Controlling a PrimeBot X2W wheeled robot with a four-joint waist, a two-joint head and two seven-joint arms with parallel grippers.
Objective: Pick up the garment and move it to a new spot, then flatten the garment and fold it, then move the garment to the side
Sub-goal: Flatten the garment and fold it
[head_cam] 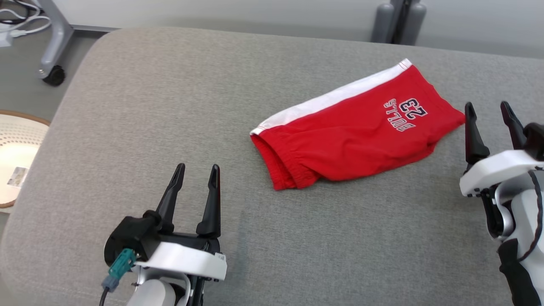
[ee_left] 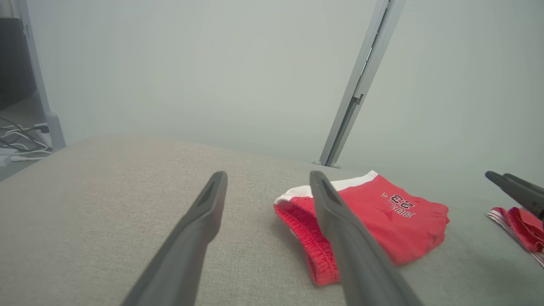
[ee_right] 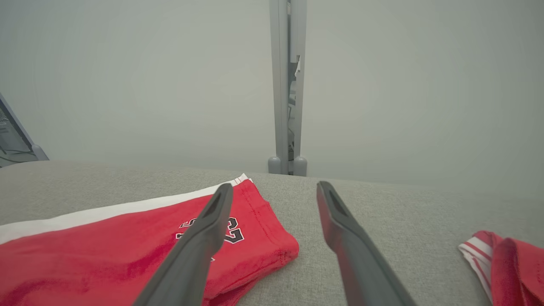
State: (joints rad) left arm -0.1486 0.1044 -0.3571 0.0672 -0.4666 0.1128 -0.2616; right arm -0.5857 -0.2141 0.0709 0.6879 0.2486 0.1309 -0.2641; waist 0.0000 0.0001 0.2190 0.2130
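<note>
Two hands stand with their dark fingers apart and nothing between them: the left hand (head_cam: 198, 168) well above the near-left part of the grey fabric-covered table (head_cam: 161, 97), and the right hand (head_cam: 487, 106) at the table's right side.

The red jersey shorts with a white side stripe and a "23" print (head_cam: 352, 136) lie on the right half of the table, between the two hands. They look doubled over into a fairly flat packet. The gathered waistband points toward the left hand, well apart from it. The hem corner sits just beside the right hand's nearer finger, and I cannot tell whether they touch.

Folding looks done or nearly so, and the shift to the side may be what remains.

- **Fold opening:** a pinch that catches only the top layer would peel the fold open as the shorts lift.
- **Dragging:** the upholstery looks grippy, so sliding could bunch the lower layer.
- **Uneven lift:** with one hand near and the other far, a lift from the hem end alone would let the heavier waistband sag and unroll.
- **Second garment:** a red and white striped garment (ee_right: 505, 259) lies off to the right of the right hand. A sideways sweep there could snag it or pile the shorts onto it.
</note>
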